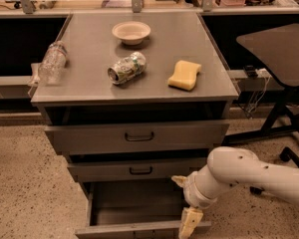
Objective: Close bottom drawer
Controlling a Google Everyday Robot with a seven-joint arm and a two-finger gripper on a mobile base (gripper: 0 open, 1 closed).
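Observation:
The bottom drawer [134, 229] of the grey cabinet is pulled far out, its inside showing and its low front panel at the lower edge of the camera view. My gripper [188, 222] hangs from the white arm [239, 176] at the drawer's right front corner, one cream finger [189, 223] pointing down over the front panel. The middle drawer [139, 169] and the top drawer [137, 136] above stand slightly out.
On the cabinet top [89, 83] lie a white bowl [131, 32], a crushed can [127, 67], a yellow sponge [184, 74] and a clear plastic bottle [52, 62]. A dark chair [279, 54] stands to the right. The floor is speckled.

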